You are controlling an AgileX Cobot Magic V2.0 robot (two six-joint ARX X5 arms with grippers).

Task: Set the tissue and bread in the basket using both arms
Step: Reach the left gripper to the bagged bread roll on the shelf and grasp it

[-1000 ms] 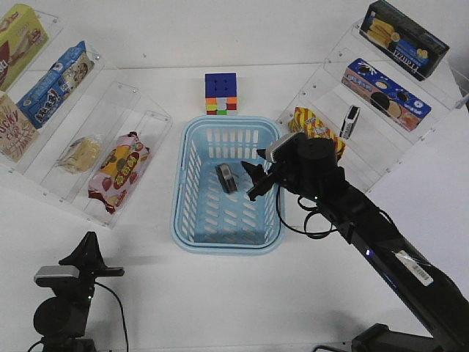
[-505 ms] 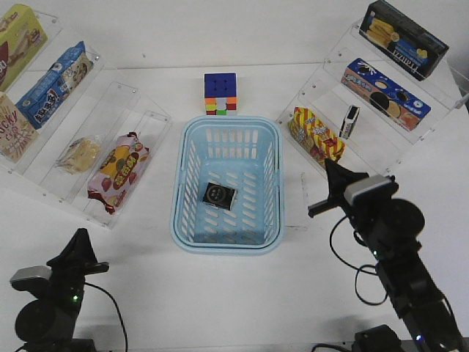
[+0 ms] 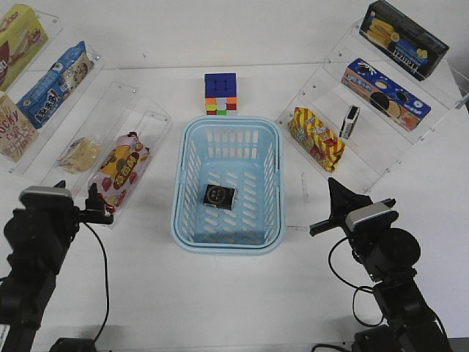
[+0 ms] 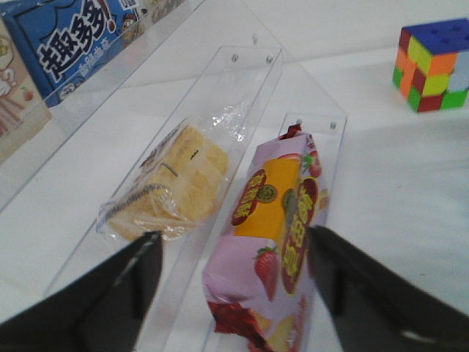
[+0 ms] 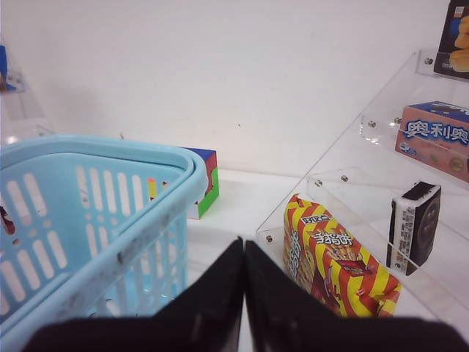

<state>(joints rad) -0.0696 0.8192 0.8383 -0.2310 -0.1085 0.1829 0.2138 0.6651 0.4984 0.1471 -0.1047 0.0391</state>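
Observation:
The tissue (image 3: pixel 219 195), a flat black packet with a pale round emblem, lies on the floor of the light-blue basket (image 3: pixel 226 245). The bread (image 3: pixel 80 155), a golden bun in clear wrap, sits on the left clear shelf and also shows in the left wrist view (image 4: pixel 170 185). My left gripper (image 3: pixel 97 199) is open and empty, its fingers (image 4: pixel 124 282) spread near the lower ends of the bread and the pink bag. My right gripper (image 3: pixel 334 196) is shut and empty, right of the basket, whose rim shows in the right wrist view (image 5: pixel 117 158).
A long pink snack bag (image 3: pixel 119 167) lies beside the bread, also seen in the left wrist view (image 4: pixel 275 235). A colour cube (image 3: pixel 220 94) stands behind the basket. The right shelves hold a striped snack bag (image 3: pixel 316 137), a second small black packet (image 3: pixel 351 121) and cookie boxes (image 3: pixel 385 94).
The right arm let the tissue fall flat in the basket, drew back to the right and shut. The left arm rose and moved forward to the left shelf with its jaws open.

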